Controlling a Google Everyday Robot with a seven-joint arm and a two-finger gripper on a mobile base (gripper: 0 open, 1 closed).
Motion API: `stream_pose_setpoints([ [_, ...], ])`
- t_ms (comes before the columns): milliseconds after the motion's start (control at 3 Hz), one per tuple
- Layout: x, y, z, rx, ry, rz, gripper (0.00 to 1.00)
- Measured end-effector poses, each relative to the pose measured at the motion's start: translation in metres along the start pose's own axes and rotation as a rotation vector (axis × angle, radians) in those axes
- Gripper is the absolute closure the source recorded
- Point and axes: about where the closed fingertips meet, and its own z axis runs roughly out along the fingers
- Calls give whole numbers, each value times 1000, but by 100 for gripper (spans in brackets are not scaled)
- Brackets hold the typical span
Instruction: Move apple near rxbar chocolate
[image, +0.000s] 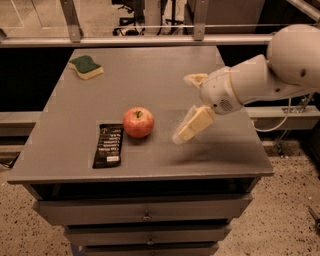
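"Where's the apple (138, 122) sitting?"

"On the grey cabinet top (165, 70), toward the front edge, standing upright. It's round and red with yellowish streaks, and a short stem pokes out of the dimple on top."

"And the rxbar chocolate (108, 145)?"

"Just left of the apple as I see it, lying flat. Its far right corner is right by the apple's base, but I can't tell if they touch. It has a black wrapper with white lettering and a pale label at the near end."

"The gripper (185, 107)?"

"To the right of the apple and apart from it, hanging over the tabletop. Its two cream fingers (196, 123) are spread wide with nothing between them, and the lower one slants down toward the surface."

"Anything else?"

"A green-and-yellow sponge (86, 66), well behind the apple and off to its left."
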Motion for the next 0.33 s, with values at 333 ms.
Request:
stream_pose_setpoints([
  [333, 30, -32, -93, 103, -85, 62, 0],
])
